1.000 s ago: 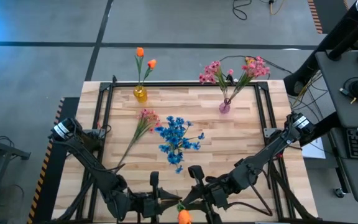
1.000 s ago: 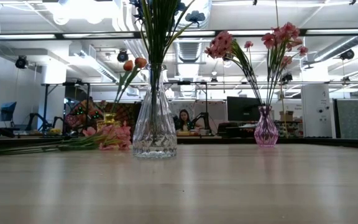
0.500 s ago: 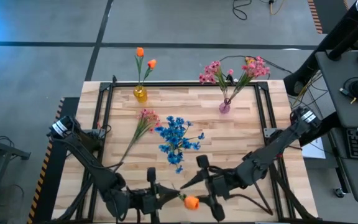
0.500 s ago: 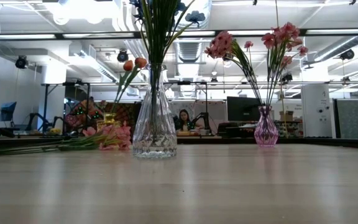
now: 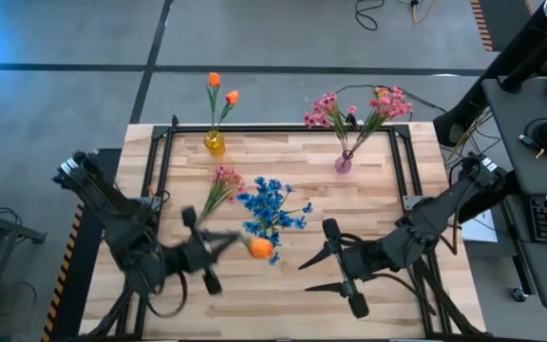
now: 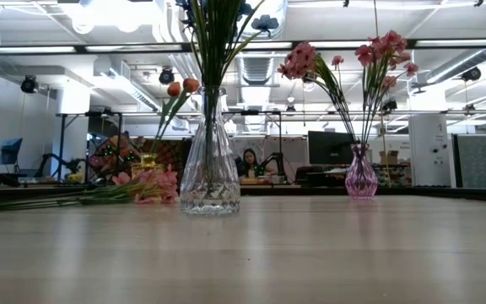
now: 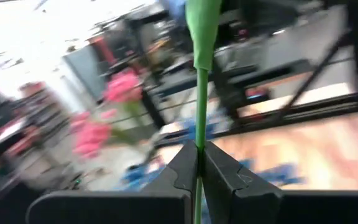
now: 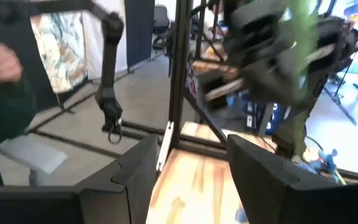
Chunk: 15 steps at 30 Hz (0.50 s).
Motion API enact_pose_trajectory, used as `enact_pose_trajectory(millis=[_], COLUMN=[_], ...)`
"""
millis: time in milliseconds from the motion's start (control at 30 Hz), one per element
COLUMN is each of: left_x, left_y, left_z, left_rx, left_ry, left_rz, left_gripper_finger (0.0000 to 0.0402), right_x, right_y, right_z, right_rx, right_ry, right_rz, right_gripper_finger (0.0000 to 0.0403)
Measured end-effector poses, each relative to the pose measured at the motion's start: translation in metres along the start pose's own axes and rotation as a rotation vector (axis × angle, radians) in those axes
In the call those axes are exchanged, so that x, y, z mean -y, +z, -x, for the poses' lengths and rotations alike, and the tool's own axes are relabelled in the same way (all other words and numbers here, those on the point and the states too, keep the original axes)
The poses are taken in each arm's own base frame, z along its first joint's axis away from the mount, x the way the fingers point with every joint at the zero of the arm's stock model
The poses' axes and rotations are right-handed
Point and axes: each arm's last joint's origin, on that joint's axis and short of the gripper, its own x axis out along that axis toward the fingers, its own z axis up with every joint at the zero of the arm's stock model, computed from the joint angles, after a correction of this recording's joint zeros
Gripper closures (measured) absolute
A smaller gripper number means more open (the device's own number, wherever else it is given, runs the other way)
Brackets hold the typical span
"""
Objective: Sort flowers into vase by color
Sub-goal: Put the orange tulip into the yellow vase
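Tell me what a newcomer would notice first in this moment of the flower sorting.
The orange flower stands out, held by its green stalk in the shut left gripper just beside the blue flowers in the clear vase at mid-table. The right gripper hangs open near the front edge, empty. At the far edge, a yellow vase holds two orange buds and a pink vase holds pink sprays.

Orange flower [image 5: 260, 247] no longer sits at the table's near edge between both grippers; it is now up beside the blue flowers [image 5: 270, 214], carried by the left gripper [image 5: 224, 243], jaws clamped on its green stalk [image 7: 200, 106]. Left arm has swung toward the table's middle. Right gripper [image 5: 322, 273] has let go, fingers now spread, and has moved off right.
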Motion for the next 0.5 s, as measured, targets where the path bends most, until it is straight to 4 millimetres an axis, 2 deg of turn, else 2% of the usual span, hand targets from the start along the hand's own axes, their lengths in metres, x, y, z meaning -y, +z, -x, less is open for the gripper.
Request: enact_pose_trajectory(millis=[200, 300, 500], left_x=[-0.055, -0.080, -0.116], left_y=[-0.008, -0.026, -0.072], left_z=[0.015, 0.015, 0.004], left_rx=[-0.001, 0.001, 0.057], left_ry=[0.089, 0.143, 0.220], left_rz=[0.061, 0.116, 0.183], left_gripper_finger=[0.0401, 0.0402, 0.0402], right_x=[0.001, 0.003, 0.012], right_y=[-0.007, -0.013, -0.019], right_z=[0.002, 0.002, 0.010], right_rx=[-0.078, -0.140, -0.243], right_ry=[0.000, -0.006, -0.041], right_rz=[0.013, 0.024, -0.010], right_gripper_finger=[0.0220, 0.0219, 0.0220])
